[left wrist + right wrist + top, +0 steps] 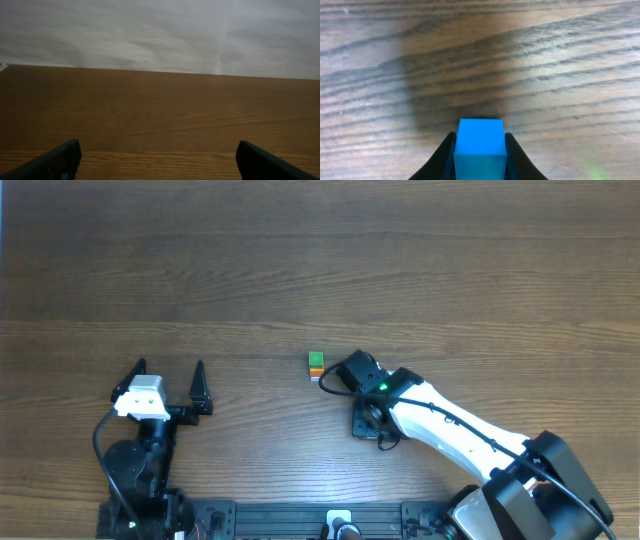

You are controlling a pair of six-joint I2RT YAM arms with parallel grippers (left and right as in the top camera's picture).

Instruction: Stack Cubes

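A blue cube (480, 134) sits between the fingers of my right gripper (480, 150), which is shut on it just above the wooden table. In the top view my right gripper (374, 427) points down close to the right of a green cube (316, 360) at the table's middle. A pale sliver shows under the green cube's near edge; what it is I cannot tell. My left gripper (168, 367) stands open at the front left with nothing between its fingers (60, 160).
The brown wooden table (320, 260) stretches bare behind and to both sides of the cubes. A pale wall rises beyond the table's far edge (160, 72) in the left wrist view.
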